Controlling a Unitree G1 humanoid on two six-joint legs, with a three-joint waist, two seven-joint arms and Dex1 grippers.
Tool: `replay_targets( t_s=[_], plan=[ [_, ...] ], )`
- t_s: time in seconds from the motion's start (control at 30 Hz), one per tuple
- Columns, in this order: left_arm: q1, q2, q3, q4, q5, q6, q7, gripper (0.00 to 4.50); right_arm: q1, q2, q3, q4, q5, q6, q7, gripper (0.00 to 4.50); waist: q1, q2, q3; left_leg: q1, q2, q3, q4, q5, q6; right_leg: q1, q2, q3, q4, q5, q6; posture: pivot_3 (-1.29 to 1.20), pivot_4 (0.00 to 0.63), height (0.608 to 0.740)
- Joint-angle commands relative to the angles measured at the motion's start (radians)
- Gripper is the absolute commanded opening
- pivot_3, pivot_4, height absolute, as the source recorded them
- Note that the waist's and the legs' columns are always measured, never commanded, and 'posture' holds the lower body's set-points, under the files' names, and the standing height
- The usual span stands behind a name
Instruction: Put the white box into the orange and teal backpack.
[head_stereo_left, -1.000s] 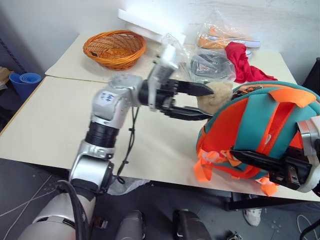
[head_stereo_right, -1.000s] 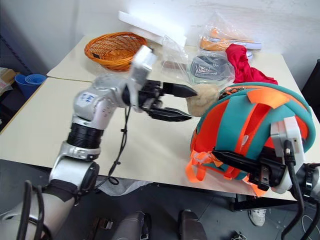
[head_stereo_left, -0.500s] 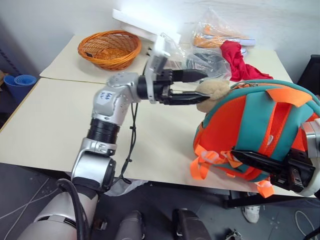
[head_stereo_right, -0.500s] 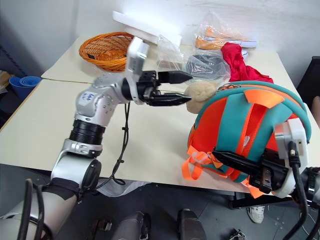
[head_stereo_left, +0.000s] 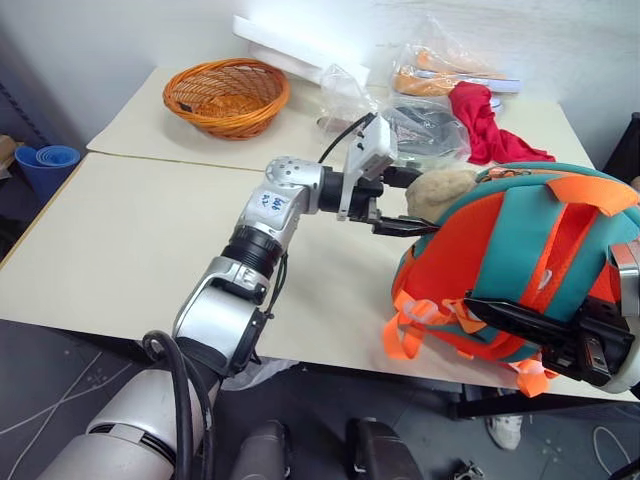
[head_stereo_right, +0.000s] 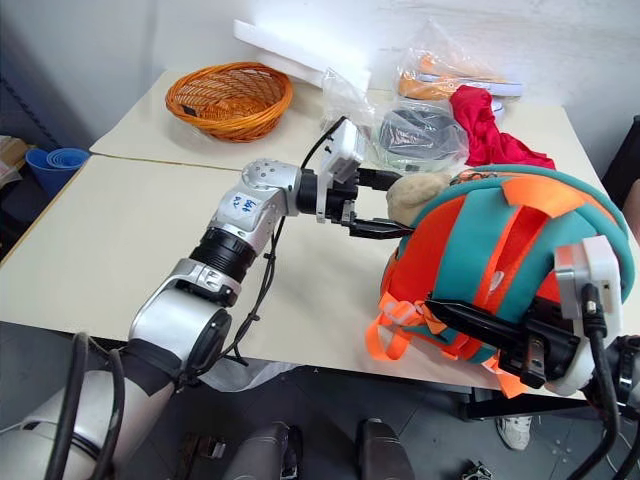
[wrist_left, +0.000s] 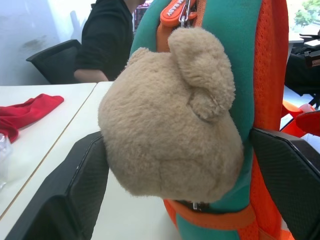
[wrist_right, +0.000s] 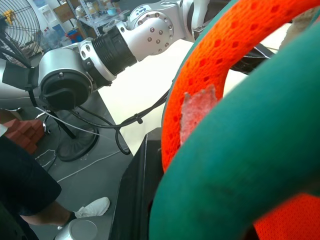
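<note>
Left eye view: my left gripper (head_stereo_left: 408, 203) reaches across the table (head_stereo_left: 120, 230) with its fingers spread wide, one on each side of the tan plush toy (head_stereo_left: 437, 190) that hangs from the top of the backpack (head_stereo_left: 520, 250). Nothing is held in it yet. My right gripper (head_stereo_left: 520, 322) is clamped shut on a teal and orange strap (wrist_right: 240, 165) at the backpack's near side, holding the bag propped up at the table's front right edge.

From the left wrist, the toy sits squarely between my two black fingers (wrist_left: 75, 195), fastened to an orange zipper pull (wrist_left: 175, 11) above it. A person in a dark top (wrist_left: 107, 40) sits beyond the table.

I can pick out the white box; it is not inside the bag but at the back of the table.

By my reckoning, the backpack is soft and light: fabric that sags and folds rather than keeping its shape, so it needs holding from both sides. The toy is squashy and will compress under a squeeze, giving a loose hold. The zipper pull or the firmer teal trim at the top looks like the surer place to grip.

Behind stand a wicker basket (head_stereo_left: 228, 95), a red cloth (head_stereo_left: 485, 122) and plastic bags (head_stereo_left: 425, 125).
</note>
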Motion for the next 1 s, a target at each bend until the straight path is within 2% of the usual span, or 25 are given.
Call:
replay_targets(
  t_s=[0.03,0.27,0.4,0.47,0.7,0.83,1.0],
  plan=[
    [-0.038,0.004,0.034,-0.006,-0.02,-0.014,-0.039,3.62,0.022,0.013,-0.035,-0.024,-0.005,-0.023,0.009,0.0,0.0,0.0,0.0,0.0,0.0,0.0,0.0,0.0,0.0,0.0,0.0,0.0,0.0,0.0,0.0,0.0,0.15,0.74],
    [-0.04,0.117,0.047,0.05,0.021,-0.061,-0.103,1.48,0.099,0.049,-0.067,-0.053,-0.025,-0.035,0.016,0.0,-0.006,0.0,0.0,0.0,0.0,0.0,0.0,0.0,0.0,0.0,0.0,0.0,0.0,0.0,0.0,0.0,0.15,0.74],
    [-0.02,0.187,-0.042,0.115,0.162,-0.254,-0.097,0.8,0.145,0.073,-0.074,-0.072,-0.031,-0.05,0.015,0.0,-0.008,0.0,0.0,0.001,0.0,0.0,0.0,0.0,0.0,0.0,0.0,0.0,0.001,0.0,0.0,0.0,0.15,0.74],
    [-0.005,0.197,-0.091,0.139,0.231,-0.363,-0.088,0.73,0.157,0.079,-0.07,-0.076,-0.04,-0.055,0.017,0.0,-0.007,0.0,0.0,0.001,0.0,0.0,0.0,0.0,0.0,0.0,-0.001,0.0,0.001,0.0,0.0,0.0,0.15,0.74],
    [0.089,0.122,-0.21,0.089,0.352,-0.604,-0.058,0.73,0.171,0.089,-0.03,-0.065,-0.104,-0.076,0.025,0.0,0.004,0.0,0.0,0.001,0.0,0.001,0.0,0.0,0.0,0.0,-0.002,0.0,0.0,0.0,0.0,0.0,0.15,0.74],
    [0.108,0.135,-0.331,0.109,0.554,-0.806,0.13,0.73,0.16,0.09,-0.007,-0.03,-0.184,-0.087,0.04,0.0,0.005,0.0,0.0,0.001,-0.001,0.001,0.0,0.0,0.0,0.0,-0.002,0.001,0.0,0.0,0.0,0.0,0.15,0.74],
    [0.133,0.144,-0.29,0.11,0.491,-0.77,0.085,0.73,0.167,0.085,-0.018,0.033,-0.306,-0.112,0.097,0.0,0.005,0.0,0.0,0.001,-0.001,0.001,0.0,-0.001,0.001,0.001,-0.001,0.001,0.0,0.0,0.0,0.0,0.15,0.74]
  ],
)
